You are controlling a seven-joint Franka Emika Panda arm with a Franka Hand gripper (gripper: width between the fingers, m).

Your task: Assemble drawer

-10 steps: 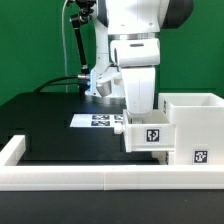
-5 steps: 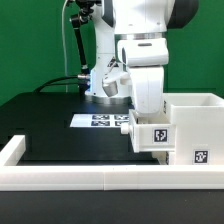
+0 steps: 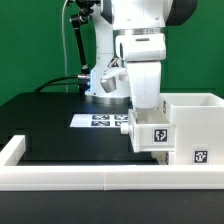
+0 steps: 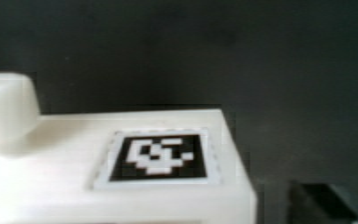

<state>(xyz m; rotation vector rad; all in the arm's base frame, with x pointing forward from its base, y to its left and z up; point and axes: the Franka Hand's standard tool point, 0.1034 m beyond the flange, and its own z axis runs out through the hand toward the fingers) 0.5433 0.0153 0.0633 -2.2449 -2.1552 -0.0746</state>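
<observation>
Drawer box: the large white hollow box [image 3: 192, 128] stood on the black table at the exterior view's right, its open top upward and a black-and-white square tag on its front face low down.
Small tray: a small white tray [image 3: 150, 134] sat against the box's side toward the exterior view's left, a square tag on its near face; it looked raised off the table, but whether it hung in the box could not be told.
Tray in wrist view: a white tagged face [image 4: 158, 158] filled the lower part of the picture, with a rounded white piece beside it and dark table behind.
Gripper: the gripper [image 3: 143, 108] pointed straight down onto the tray from above; its fingertips were hidden behind the tray and the hand's white body, so how far the jaws stood apart could not be told, but the gripper was letting go of the tray.
Arm: the white arm [image 3: 138, 30] rose upright above the tray, near the middle of the exterior view.
Marker board: the marker board [image 3: 102, 121] lay flat on the table just behind the tray, partly covered by it.
Border wall: a low white wall [image 3: 70, 177] ran along the near edge of the table, with a corner at the exterior view's left.
Table: black surface [image 3: 50, 125], green backdrop behind.
</observation>
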